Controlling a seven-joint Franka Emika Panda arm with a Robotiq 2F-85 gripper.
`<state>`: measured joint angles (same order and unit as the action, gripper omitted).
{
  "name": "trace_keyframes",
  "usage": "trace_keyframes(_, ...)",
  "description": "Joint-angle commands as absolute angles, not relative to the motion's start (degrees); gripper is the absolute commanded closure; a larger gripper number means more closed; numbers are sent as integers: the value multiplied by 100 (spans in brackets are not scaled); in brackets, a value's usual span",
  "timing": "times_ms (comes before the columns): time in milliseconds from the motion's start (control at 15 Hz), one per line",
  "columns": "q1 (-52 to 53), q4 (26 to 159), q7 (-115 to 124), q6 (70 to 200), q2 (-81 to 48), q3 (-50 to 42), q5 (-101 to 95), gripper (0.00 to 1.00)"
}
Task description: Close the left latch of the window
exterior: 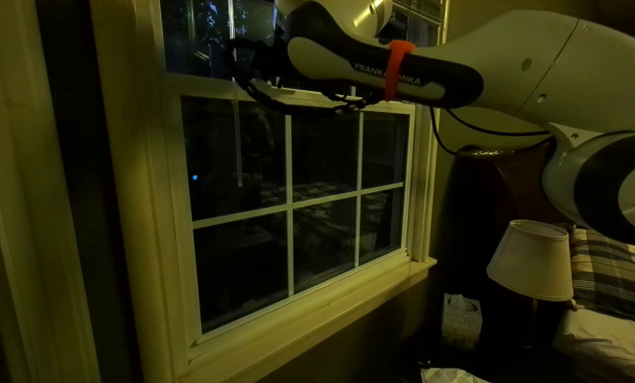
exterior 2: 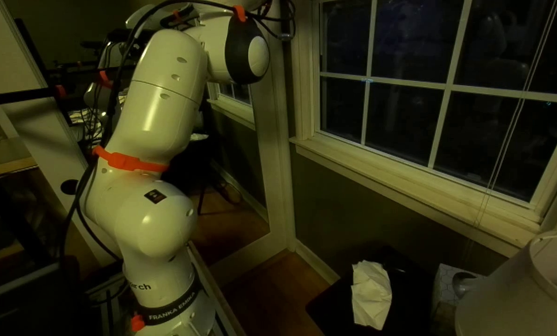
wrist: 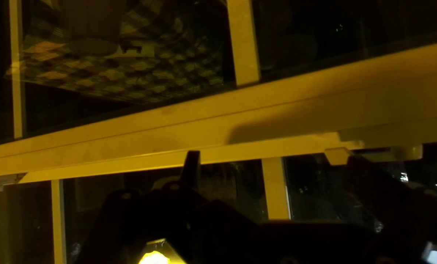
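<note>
The window [exterior: 289, 159] has a cream frame and dark panes, and it fills the middle of an exterior view; it is also at the right of an exterior view [exterior 2: 446, 86]. In the wrist view its meeting rail [wrist: 130, 141] crosses the picture. A cream latch with a jutting tab [wrist: 337, 156] is on the rail's edge at the right. A second latch [wrist: 6, 179] is at the far left. My gripper [wrist: 273, 156] is open, its dark fingers apart. The right finger is at the tab; I cannot tell whether they touch. The left finger overlaps the rail.
A window sill [exterior: 317, 319] juts out below the panes. A thin wand [exterior: 238, 143] hangs before the glass. A lamp [exterior: 530, 260], a tissue box [exterior: 461, 322] and a bed [exterior: 610, 266] are at the right. Crumpled paper [exterior 2: 371, 294] lies on a dark table.
</note>
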<state>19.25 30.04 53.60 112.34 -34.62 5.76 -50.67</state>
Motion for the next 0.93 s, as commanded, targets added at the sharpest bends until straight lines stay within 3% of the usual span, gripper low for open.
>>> trace_keyframes(0, 1979, 3030, 5264, 10866, -3374, 613, -4985, 0)
trace_keyframes(533, 2181, 3243, 3982, 8910, -2612, 1010, -4716, 0)
trace_keyframes(867, 1594, 3192, 2812, 8699, -2408, 1528, -3673, 0)
